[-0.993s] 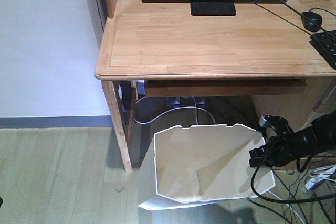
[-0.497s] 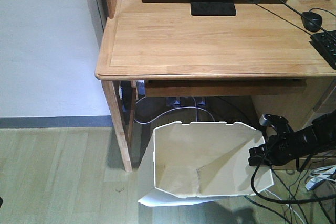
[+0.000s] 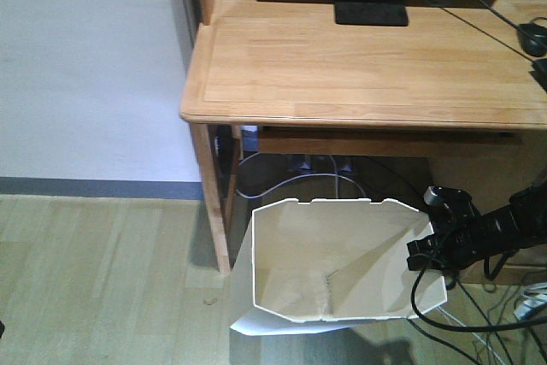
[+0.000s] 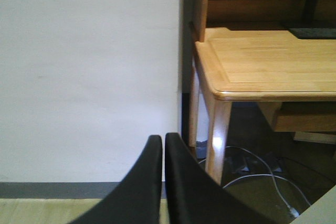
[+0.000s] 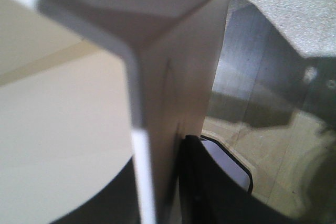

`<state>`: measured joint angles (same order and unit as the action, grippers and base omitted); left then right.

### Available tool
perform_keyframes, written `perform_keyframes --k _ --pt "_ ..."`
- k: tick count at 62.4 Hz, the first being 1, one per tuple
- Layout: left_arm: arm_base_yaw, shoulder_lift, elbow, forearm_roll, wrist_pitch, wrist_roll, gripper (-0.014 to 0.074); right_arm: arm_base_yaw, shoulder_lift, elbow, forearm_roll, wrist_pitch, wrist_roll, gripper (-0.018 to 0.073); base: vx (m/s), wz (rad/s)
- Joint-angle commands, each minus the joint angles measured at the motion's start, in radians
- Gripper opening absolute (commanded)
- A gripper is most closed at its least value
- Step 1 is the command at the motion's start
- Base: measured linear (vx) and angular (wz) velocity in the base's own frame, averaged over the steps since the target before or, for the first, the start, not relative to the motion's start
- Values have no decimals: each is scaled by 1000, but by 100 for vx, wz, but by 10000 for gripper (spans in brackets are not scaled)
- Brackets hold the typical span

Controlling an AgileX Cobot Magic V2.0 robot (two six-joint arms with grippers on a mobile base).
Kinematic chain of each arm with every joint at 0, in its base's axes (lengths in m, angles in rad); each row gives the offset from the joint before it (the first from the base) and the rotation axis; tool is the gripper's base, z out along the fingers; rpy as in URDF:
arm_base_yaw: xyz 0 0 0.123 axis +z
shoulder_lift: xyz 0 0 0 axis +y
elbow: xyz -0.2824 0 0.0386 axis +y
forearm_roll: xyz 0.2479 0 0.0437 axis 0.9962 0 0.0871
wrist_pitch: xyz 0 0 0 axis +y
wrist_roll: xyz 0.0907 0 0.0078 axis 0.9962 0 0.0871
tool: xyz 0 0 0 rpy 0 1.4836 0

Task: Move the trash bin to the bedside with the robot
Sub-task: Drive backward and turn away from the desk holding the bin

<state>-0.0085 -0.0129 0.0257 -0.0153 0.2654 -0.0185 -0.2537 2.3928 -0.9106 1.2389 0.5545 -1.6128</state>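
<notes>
Desk filled the upper field; no bed was in view. Bin stood low in front of the desk, mouth upward and rim-to-base axis near upright. Whether it rested on the floor could not be told. Its thin white walls suggested a light, flexible, smooth shell, best held at a rim corner, where the fold stiffens it. Right gripper was clamped over the bin's right rim wall, one finger inside, one outside. Left gripper hung empty, its fingers pressed together.

trash bin before desk — right claw on it.
</notes>
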Motion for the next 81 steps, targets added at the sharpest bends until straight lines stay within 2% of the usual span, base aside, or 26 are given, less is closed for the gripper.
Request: perform_keyframes --k 1,81 --pt "-6 -14 19 -3 -69 -4 -6 -2 -71 -8 46 246 -5 -5 -5 27" --pt "-6 -14 19 -3 -69 -4 -6 -2 -71 -8 46 246 -5 -5 0 46"
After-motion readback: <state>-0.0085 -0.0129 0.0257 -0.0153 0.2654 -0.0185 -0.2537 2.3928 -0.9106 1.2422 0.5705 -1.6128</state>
